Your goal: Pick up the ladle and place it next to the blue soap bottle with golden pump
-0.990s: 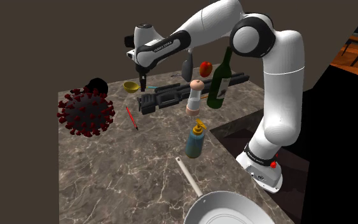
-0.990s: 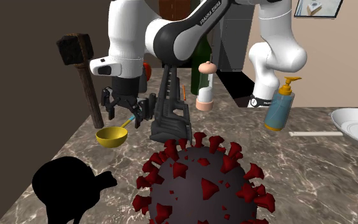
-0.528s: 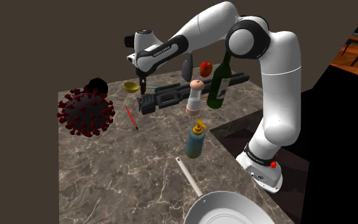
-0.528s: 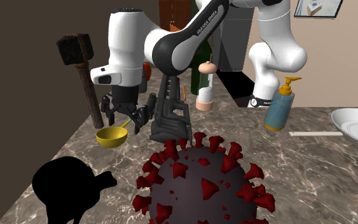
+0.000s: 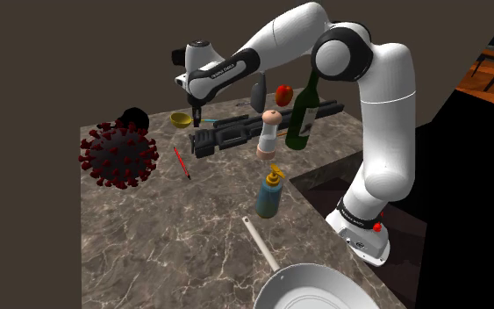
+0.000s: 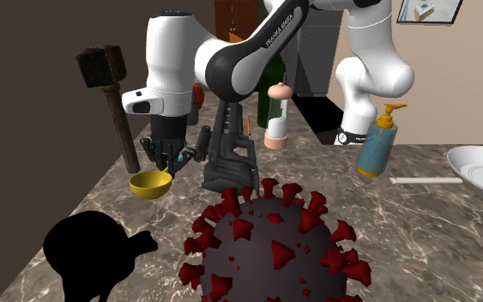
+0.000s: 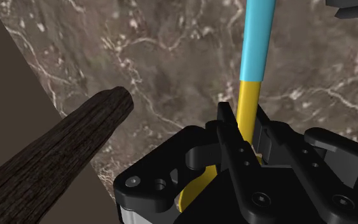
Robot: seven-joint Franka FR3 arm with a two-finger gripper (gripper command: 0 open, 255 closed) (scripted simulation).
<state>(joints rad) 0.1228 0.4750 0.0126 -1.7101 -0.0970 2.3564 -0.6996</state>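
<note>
Marble counter (image 5: 148,237): pincer (image 7: 244,121) clasps ladle (image 7: 255,51) handle, bowl beneath.

Counter (image 7: 139,51) — smooth, veined stone; mallet handle (image 7: 56,153) — rough dark wood; ladle (image 7: 255,63) sleek.

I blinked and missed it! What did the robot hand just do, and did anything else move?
The gripper came down onto the ladle and shut its fingers on the handle; a second ago they stood apart. The ladle has not been lifted: its bowl lies where it was. The soap bottle, hammer and spiky ball stayed put.
</note>
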